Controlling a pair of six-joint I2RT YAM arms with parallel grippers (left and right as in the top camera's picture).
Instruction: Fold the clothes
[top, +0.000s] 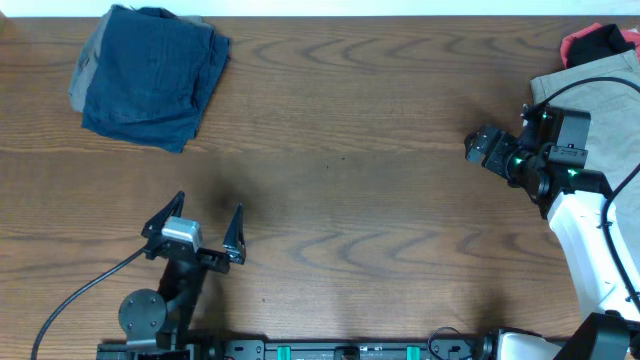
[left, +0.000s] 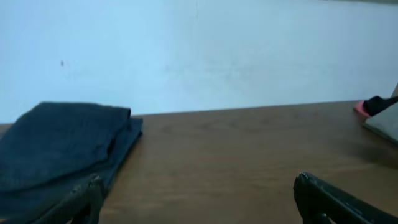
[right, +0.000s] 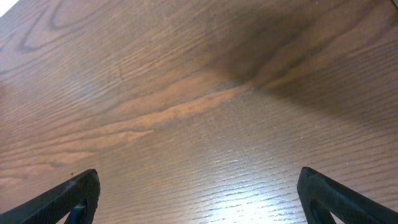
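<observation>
The left arm (top: 185, 272) is black throughout, with a round black joint housing (top: 143, 312) at its near end. A pale silver-grey block (top: 180, 232) sits behind the left claw (top: 209, 207), whose two fingers are thin, black and tapered. A black cable (top: 62, 310) trails from this arm towards the near left.

The right arm (top: 585, 235) wears a smooth white shell, with a boxy black module (top: 568, 133) at its far end. Small green lights (top: 520, 158) glow there, and thin black wires (top: 590, 83) loop around it. The right claw (top: 476, 147) is black. In the right wrist view its fingertips (right: 62, 200) look matt dark grey.
</observation>
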